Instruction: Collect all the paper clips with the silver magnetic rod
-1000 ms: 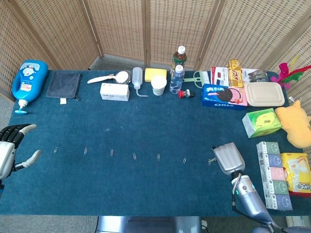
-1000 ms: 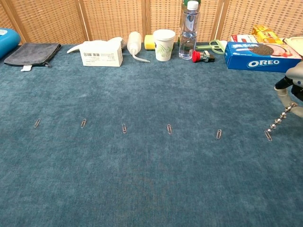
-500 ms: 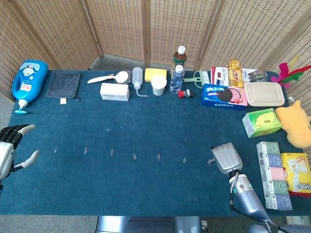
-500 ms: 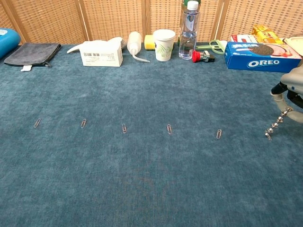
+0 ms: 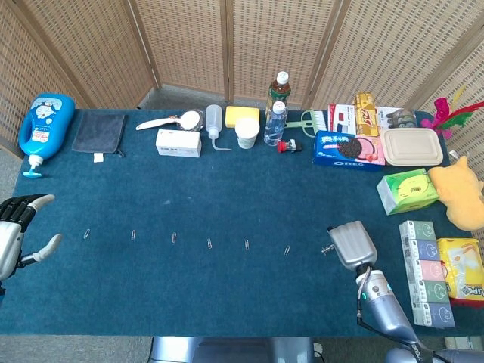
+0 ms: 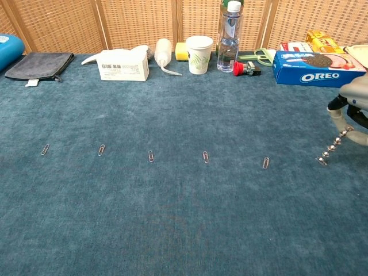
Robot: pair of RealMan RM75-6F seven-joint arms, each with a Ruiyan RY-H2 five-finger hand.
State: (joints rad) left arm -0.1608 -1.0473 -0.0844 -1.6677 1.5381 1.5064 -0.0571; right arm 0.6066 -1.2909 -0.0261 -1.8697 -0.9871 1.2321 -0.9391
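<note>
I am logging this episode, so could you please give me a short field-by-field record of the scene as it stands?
surface: blue table cloth
right hand: right hand holds the silver magnetic rod, tip low near the cloth
rod tip: a paper clip seems to cling there, hard to be sure
left hand: left hand at the table's left edge, fingers apart, holding nothing
loose clips: six paper clips in a row on the cloth
nearest loose clip to rod: rightmost clip
back row: Oreo box, water bottle, paper cup
</note>
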